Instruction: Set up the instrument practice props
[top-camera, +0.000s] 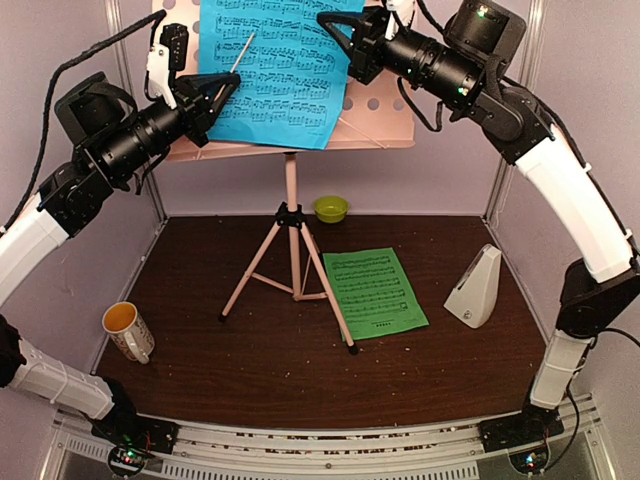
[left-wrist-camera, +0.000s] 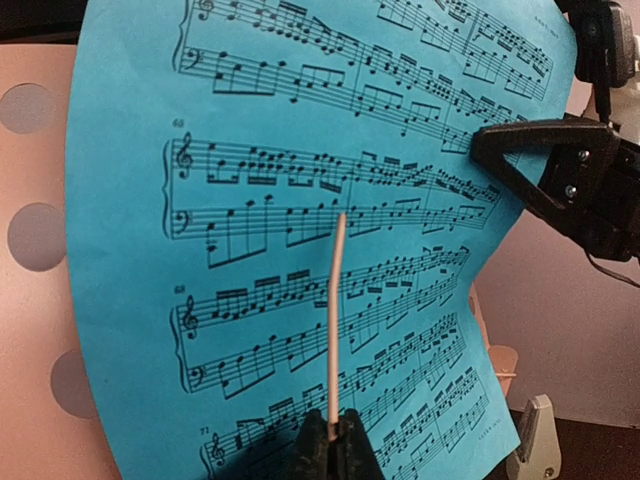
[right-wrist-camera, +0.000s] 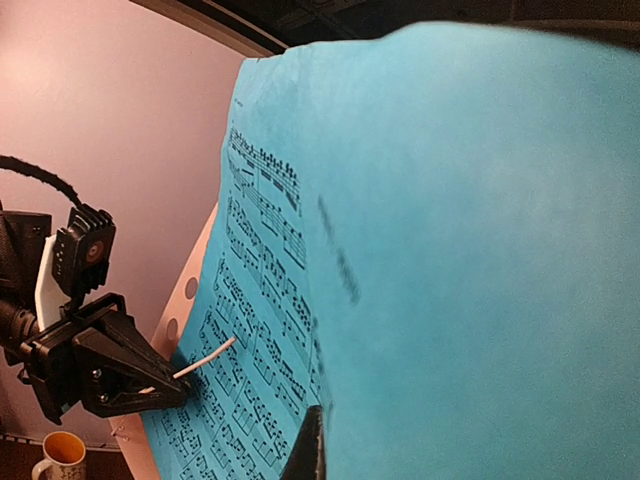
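The pink music stand (top-camera: 291, 190) stands on its tripod at the back centre. The blue music sheet (top-camera: 270, 75) leans on its perforated tray (left-wrist-camera: 40, 180). My left gripper (top-camera: 222, 88) is shut on the stand's thin pink retaining wire (left-wrist-camera: 336, 320), which lies across the front of the blue sheet (left-wrist-camera: 250, 250). My right gripper (top-camera: 337, 42) is shut on the sheet's right edge (right-wrist-camera: 450, 250); one finger (right-wrist-camera: 310, 450) shows and the other is hidden behind the paper. The green music sheet (top-camera: 375, 292) lies flat on the table. The white metronome (top-camera: 476, 288) stands to its right.
A white mug with yellow inside (top-camera: 128, 330) stands at the front left. A small lime-green bowl (top-camera: 330, 208) sits behind the tripod. The tripod legs (top-camera: 330, 290) spread over the table's middle, one beside the green sheet. Walls enclose the left, back and right sides.
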